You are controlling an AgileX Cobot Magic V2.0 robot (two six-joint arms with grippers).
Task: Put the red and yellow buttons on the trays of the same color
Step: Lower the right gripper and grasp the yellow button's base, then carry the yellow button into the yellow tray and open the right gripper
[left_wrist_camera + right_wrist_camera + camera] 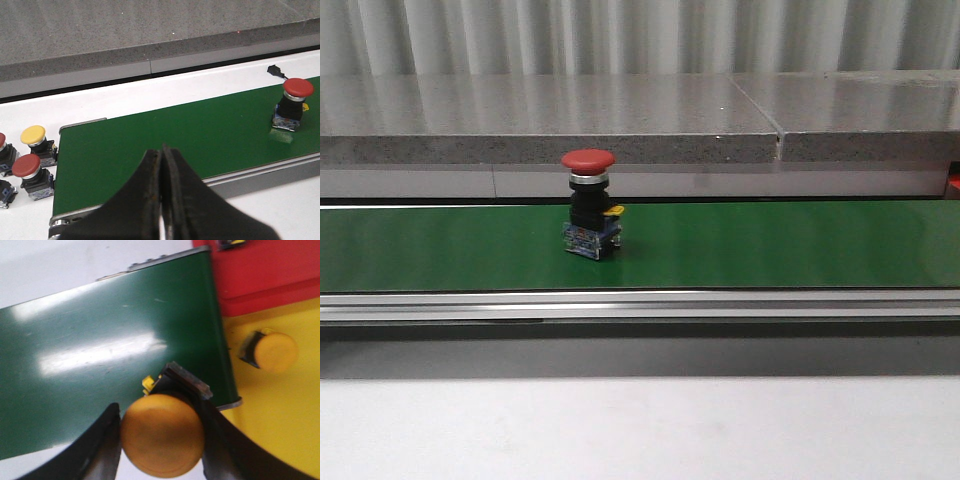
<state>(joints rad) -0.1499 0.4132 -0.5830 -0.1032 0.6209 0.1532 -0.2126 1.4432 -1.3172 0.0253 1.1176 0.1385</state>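
Gripped yellow button [162, 434], cap camera-ward

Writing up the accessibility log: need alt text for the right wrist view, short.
The right tool grips a yellow button between its fingers, over the end of a green belt. Beyond the belt's end lies a yellow tray with another yellow button lying in it, and a red tray next to that.
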